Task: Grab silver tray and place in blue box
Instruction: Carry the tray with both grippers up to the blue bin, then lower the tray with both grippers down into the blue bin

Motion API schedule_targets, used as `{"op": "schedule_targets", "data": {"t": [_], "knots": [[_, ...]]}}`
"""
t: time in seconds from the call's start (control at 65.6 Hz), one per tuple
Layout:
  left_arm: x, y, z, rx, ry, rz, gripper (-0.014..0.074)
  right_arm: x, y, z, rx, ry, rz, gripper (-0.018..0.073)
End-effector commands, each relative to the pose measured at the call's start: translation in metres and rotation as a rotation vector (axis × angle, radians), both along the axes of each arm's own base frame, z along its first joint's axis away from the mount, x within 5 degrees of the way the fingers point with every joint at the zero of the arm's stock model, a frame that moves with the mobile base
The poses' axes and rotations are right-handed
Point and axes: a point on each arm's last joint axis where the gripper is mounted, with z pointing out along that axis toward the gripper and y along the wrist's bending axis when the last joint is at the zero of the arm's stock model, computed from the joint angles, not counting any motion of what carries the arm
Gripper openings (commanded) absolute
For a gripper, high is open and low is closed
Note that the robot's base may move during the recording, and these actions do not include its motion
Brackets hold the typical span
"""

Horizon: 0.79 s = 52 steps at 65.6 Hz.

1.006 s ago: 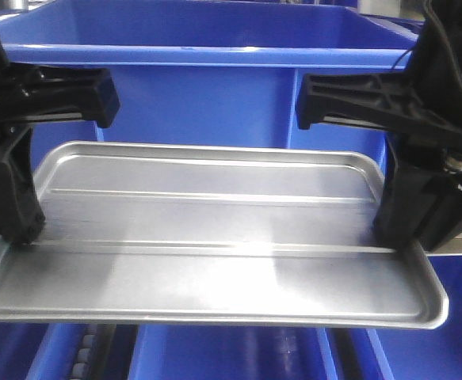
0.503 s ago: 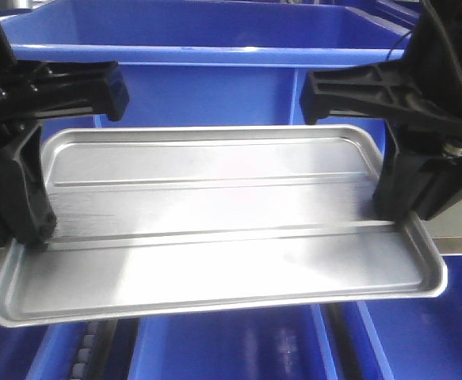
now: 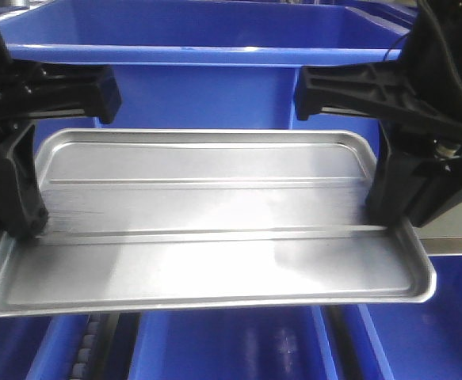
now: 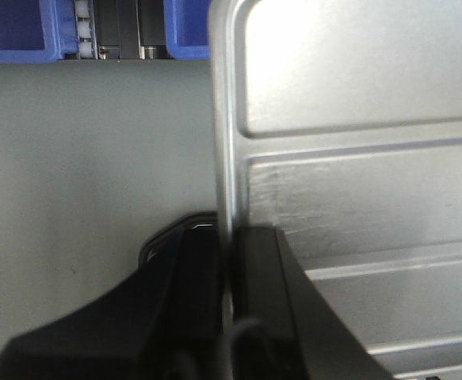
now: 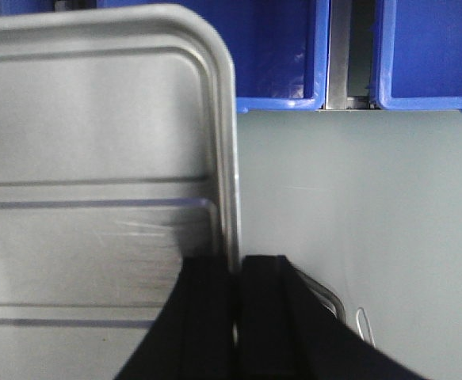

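Observation:
The silver tray [image 3: 207, 229] hangs in the air in front of the blue box [image 3: 207, 47], held level by both arms. My left gripper [image 3: 21, 229] is shut on the tray's left rim; in the left wrist view the gripper [image 4: 229, 237] pinches the rim, with the tray [image 4: 357, 158] to its right. My right gripper [image 3: 385, 218] is shut on the tray's right rim; in the right wrist view the gripper [image 5: 234, 265] clamps the rim, with the tray [image 5: 96, 158] to its left. The blue box stands behind and above the tray.
More blue bins [image 3: 231, 348] sit below the tray, with a roller track [image 3: 88, 352] between them. A grey surface [image 4: 88, 158] lies under the tray's ends. Blue bin edges [image 5: 278, 47] show at the top of the right wrist view.
The tray has shifted slightly left and levelled, after rising a little from a second ago. Both grippers keep their hold.

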Motion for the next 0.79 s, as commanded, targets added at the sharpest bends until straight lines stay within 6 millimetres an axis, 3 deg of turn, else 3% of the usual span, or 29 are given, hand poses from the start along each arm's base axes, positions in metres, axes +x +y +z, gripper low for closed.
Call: {"op": "schedule_targets", "data": {"t": [0.0,0.213,0.778], "knots": [[0.0,-0.001,0.014,-0.051,-0.058,-0.016,-0.0006,0.003,0.002,0.018,0.074,-0.094,0.021,0.0057],[0.004,-0.005,0.028,-0.085,-0.091,-0.017,-0.0006,0.004,0.003,0.034,0.098,-0.122,0.014,0.0057],[0.03,-0.003,0.132,-0.179,-0.351,-0.075,-0.0006,0.021,0.007,0.133,0.157,-0.298,0.081,0.0057]]}}
